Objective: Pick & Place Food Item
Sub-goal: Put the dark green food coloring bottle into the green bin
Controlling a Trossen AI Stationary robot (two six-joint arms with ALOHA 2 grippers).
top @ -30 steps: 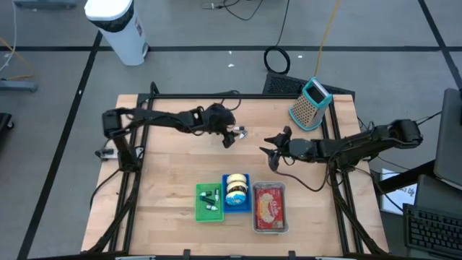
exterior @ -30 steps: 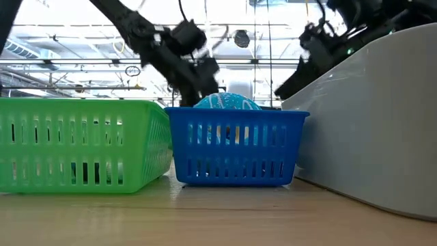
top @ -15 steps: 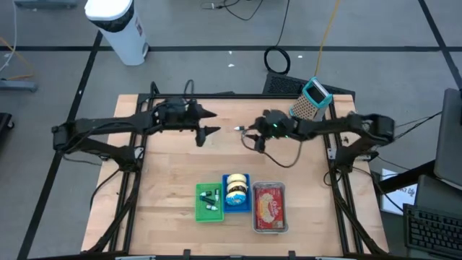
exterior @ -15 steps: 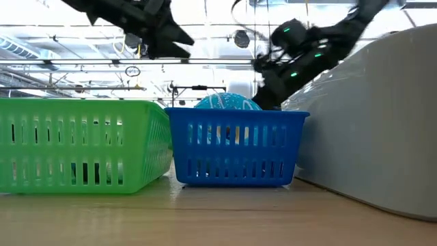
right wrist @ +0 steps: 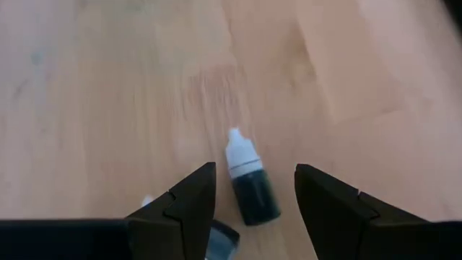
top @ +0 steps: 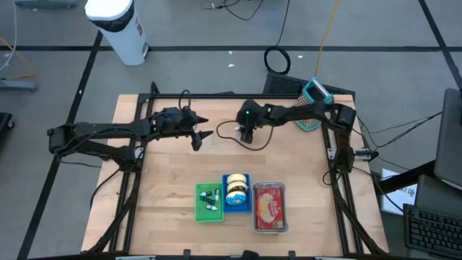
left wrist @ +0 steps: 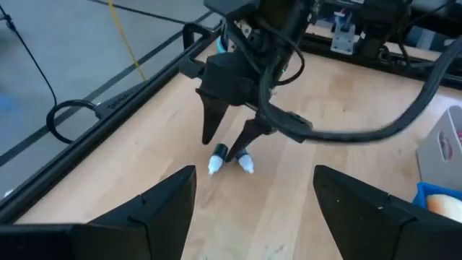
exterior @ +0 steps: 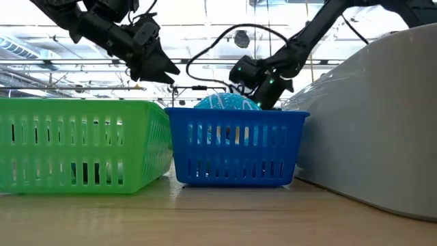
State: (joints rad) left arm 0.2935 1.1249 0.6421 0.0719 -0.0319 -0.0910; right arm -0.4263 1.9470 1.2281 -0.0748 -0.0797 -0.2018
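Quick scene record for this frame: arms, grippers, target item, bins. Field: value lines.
right gripper: open, over two small bottles, nothing held
bottles: lying on the table, white caps, dark bodies, between the right gripper's fingertips
left gripper: open, empty, facing the bottles
green bin: holds small bottles
blue bin: holds a round wrapped item
grey tray: red packaged food

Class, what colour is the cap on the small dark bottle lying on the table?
White; the small dark bottle shows it best in the right wrist view.
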